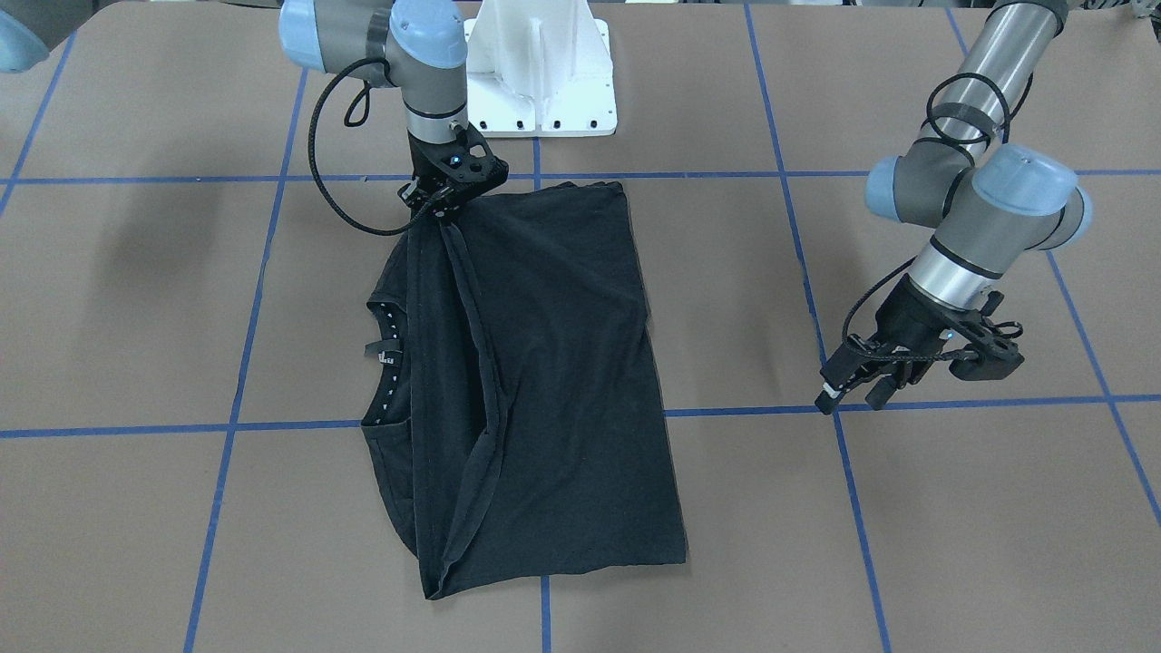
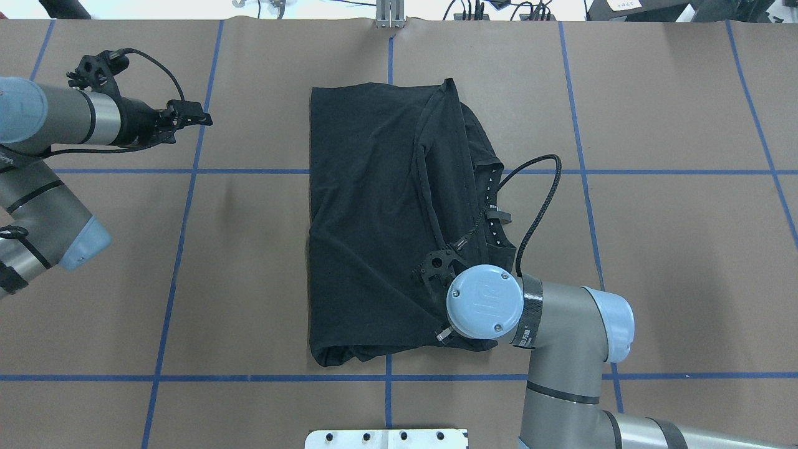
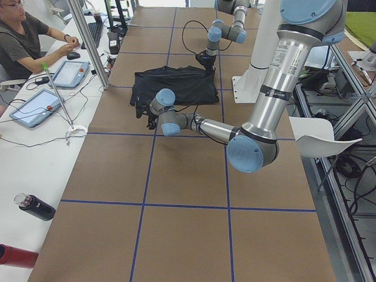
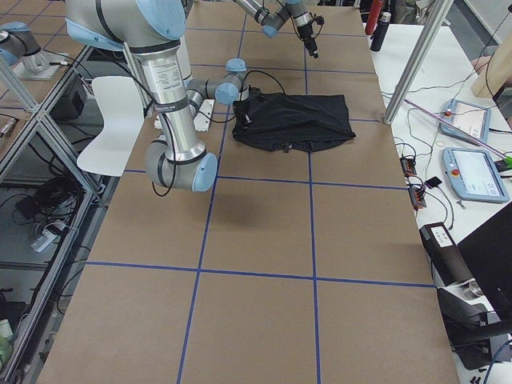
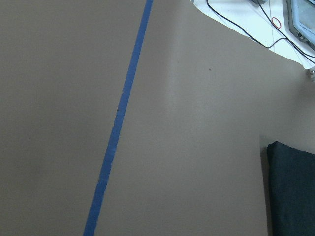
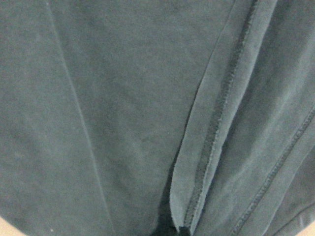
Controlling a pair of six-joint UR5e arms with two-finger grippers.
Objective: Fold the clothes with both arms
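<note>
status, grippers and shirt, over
Right gripper shut on T-shirt hem, fabric tented. Left gripper open, away from cloth. Right arm's cable loops over collar.

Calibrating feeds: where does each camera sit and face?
Front-facing: across the brown table, steeply down on the black short-sleeved T-shirt; silver-grey left arm, right arm.
Overhead: behind the robot, forward and down; both arms.
Exterior left: table's end; left arm near.
Exterior right: opposite end; right arm near.
Left wrist: down on the table; no arm.
Right wrist: close on shirt fabric.
Front-facing and overhead share the right pincer on the shirt.
</note>
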